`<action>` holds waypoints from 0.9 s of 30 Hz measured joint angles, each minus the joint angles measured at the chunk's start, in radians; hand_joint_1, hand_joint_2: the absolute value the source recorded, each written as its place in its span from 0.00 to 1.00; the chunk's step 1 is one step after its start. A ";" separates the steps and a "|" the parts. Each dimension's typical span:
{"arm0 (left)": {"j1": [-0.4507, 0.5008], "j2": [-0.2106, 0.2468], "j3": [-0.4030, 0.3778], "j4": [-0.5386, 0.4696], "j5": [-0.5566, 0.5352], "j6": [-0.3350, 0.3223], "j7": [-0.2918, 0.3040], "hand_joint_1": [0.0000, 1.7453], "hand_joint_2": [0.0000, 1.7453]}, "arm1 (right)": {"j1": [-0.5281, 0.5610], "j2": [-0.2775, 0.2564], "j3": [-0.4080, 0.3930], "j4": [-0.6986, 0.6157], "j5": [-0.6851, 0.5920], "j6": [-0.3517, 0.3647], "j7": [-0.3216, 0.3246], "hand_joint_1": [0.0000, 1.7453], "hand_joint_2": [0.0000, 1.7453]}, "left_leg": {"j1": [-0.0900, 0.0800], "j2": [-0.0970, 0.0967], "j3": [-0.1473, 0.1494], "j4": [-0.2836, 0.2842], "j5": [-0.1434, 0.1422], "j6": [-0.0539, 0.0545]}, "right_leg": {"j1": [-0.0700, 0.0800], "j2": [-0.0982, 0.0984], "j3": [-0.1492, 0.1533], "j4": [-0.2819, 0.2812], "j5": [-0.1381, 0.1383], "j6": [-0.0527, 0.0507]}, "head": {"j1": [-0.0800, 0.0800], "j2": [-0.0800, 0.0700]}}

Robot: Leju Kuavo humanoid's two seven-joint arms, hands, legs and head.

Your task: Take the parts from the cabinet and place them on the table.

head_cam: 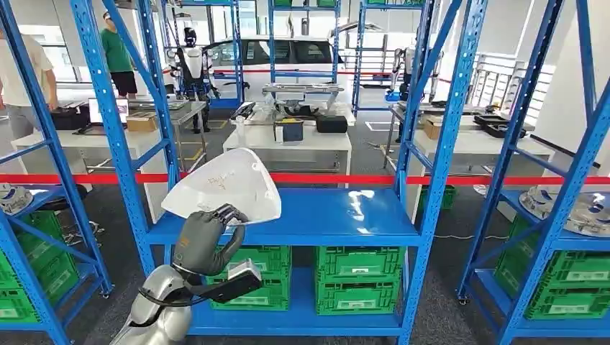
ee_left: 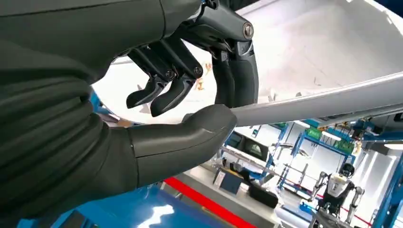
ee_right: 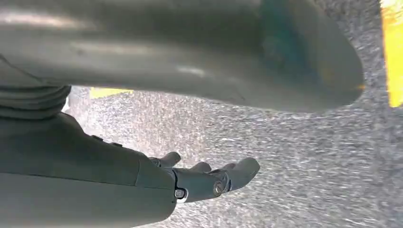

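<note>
A large white curved shell part point(head_cam: 226, 185) sits tilted over the left end of the blue cabinet shelf point(head_cam: 338, 215). My left hand point(head_cam: 205, 241) grips its near lower edge from below. In the left wrist view the thumb point(ee_left: 190, 130) presses under the part's rim point(ee_left: 323, 102), and the dark fingers point(ee_left: 237, 71) curl over the white surface point(ee_left: 309, 42). My right hand point(ee_right: 204, 178) hangs low over the grey carpet with its fingers stretched out and nothing in it.
Blue rack uprights point(head_cam: 446, 144) frame the shelf. Green crates point(head_cam: 357, 277) fill the level below. A red tape point(head_cam: 345, 178) runs behind the rack. Round metal parts point(head_cam: 575, 208) lie on the right neighbouring shelf. White tables point(head_cam: 288, 140), a person point(head_cam: 115, 50) and another robot point(head_cam: 190, 65) stand beyond.
</note>
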 joint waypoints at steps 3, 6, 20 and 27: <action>0.000 0.002 0.000 -0.001 0.001 -0.002 -0.002 1.00 1.00 | -0.002 -0.001 -0.002 0.000 0.000 0.000 0.000 0.00 0.00 | -0.001 0.001 -0.020 0.013 0.010 -0.007 | 0.011 -0.001 0.175 -0.258 0.027 -0.021 | 0.000 0.000; -0.001 0.003 0.002 -0.002 0.000 -0.002 -0.002 1.00 1.00 | -0.002 -0.001 -0.003 0.000 0.000 -0.001 0.001 0.00 0.00 | -0.005 0.002 -0.026 0.016 0.018 -0.020 | 0.014 0.000 0.184 -0.281 0.031 -0.029 | 0.000 0.000; 0.000 0.020 0.002 -0.008 -0.044 0.005 0.008 1.00 1.00 | -0.001 -0.001 -0.004 0.000 0.011 -0.003 -0.002 0.00 0.00 | -0.006 0.002 -0.029 -0.007 0.050 -0.027 | 0.017 -0.001 0.168 -0.281 0.052 -0.040 | 0.000 0.000; 0.006 0.030 0.008 -0.025 -0.063 0.007 0.008 1.00 1.00 | -0.002 -0.003 -0.004 0.000 0.023 -0.031 -0.008 0.00 0.00 | 0.008 -0.012 -0.012 -0.070 0.085 -0.002 | 0.008 0.000 0.090 -0.110 -0.061 -0.004 | 0.001 0.000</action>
